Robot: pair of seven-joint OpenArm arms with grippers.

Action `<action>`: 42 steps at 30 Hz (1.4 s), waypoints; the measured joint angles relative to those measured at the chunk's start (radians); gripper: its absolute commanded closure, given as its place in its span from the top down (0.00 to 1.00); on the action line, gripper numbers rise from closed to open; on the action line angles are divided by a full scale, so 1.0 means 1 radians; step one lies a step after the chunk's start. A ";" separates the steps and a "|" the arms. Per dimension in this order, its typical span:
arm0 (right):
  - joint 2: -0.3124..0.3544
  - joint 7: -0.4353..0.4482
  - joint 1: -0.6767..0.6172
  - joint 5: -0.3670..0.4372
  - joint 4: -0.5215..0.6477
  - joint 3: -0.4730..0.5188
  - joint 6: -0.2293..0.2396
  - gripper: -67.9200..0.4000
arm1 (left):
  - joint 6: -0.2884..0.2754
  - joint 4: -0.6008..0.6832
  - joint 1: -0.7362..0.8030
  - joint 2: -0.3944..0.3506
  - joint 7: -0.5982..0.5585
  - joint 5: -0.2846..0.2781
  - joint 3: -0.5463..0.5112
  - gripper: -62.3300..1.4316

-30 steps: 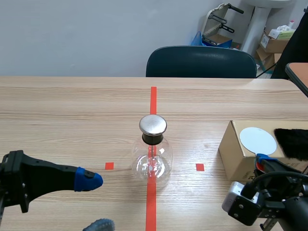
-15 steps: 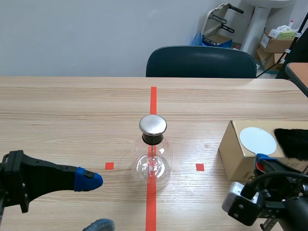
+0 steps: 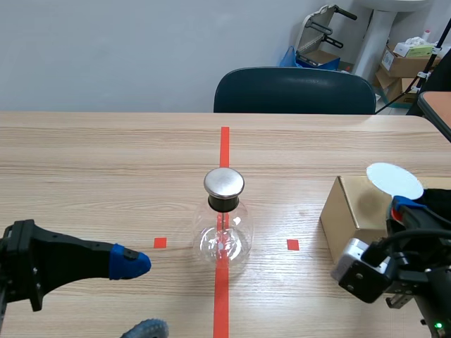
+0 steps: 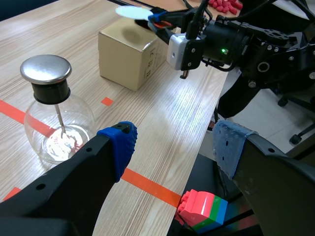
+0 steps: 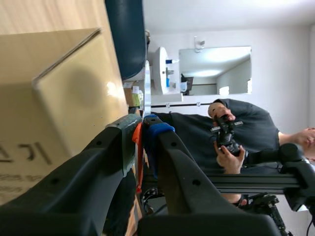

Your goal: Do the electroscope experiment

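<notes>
My right gripper (image 5: 139,132) hangs above the cardboard box (image 3: 350,211), fingers clamped on the white disc (image 3: 394,181), which sits roughly level. My left gripper (image 4: 174,147) hovers well above the table, fingers apart, near the glass electroscope (image 3: 224,227) on the centre tape line.

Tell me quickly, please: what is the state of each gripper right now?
The left gripper is open, holding nothing.
The right gripper is shut on the white disc.

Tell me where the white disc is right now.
In the scene view the white disc is at the right, pinched in the right arm's fingers and held above the cardboard box, casting a shadow on its top.
</notes>
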 measured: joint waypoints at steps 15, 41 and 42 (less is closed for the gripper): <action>0.005 -0.215 0.106 -0.176 0.048 -0.203 0.000 0.02 | 0.009 0.000 0.000 0.197 0.033 0.316 0.000 0.05; 0.031 -0.410 0.182 -0.306 0.048 -0.372 0.150 0.02 | -0.008 -0.257 -0.146 0.429 0.063 0.396 0.000 0.05; 0.033 -0.413 0.182 -0.306 0.048 -0.372 0.150 0.02 | -0.008 -0.266 -0.144 0.429 0.062 0.396 0.000 0.05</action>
